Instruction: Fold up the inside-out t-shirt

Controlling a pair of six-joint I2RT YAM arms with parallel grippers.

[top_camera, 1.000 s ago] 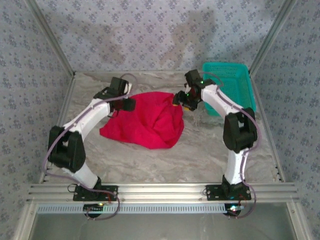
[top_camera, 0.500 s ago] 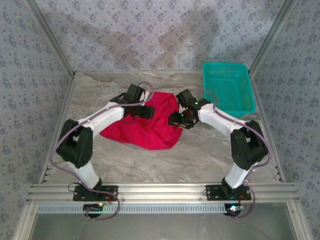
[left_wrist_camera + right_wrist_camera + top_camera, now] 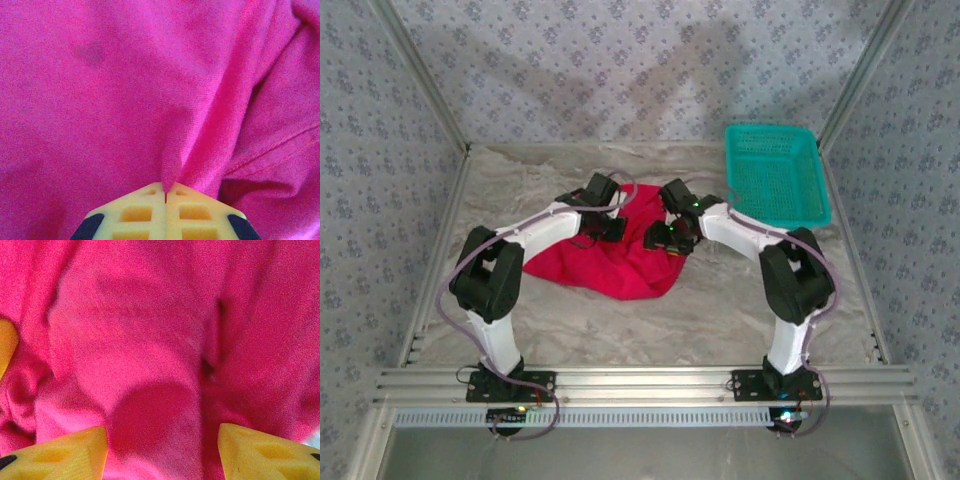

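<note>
Patterned walls (image 3: 620, 70) enclose a marbled table (image 3: 720, 310), where we count one red t-shirt (image 3: 610, 268) bunched mid-table and one teal basket (image 3: 768, 128) at the far right; left gripper (image 3: 610, 228) and right gripper (image 3: 658, 237) meet over the t-shirt. From the left wrist, the left gripper (image 3: 165, 190) is clenched on a ridge of t-shirt. From the right wrist, the right gripper (image 3: 162, 440) stands spread above the t-shirt

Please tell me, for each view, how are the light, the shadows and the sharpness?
Top external: even light, soft shadows on the back wall, t-shirt plainly red. Left wrist: grainy, cloth looks magenta, the left gripper shut on a fold is sharp. Right wrist: soft focus, a dark shadow on the cloth inside the open right gripper.
</note>
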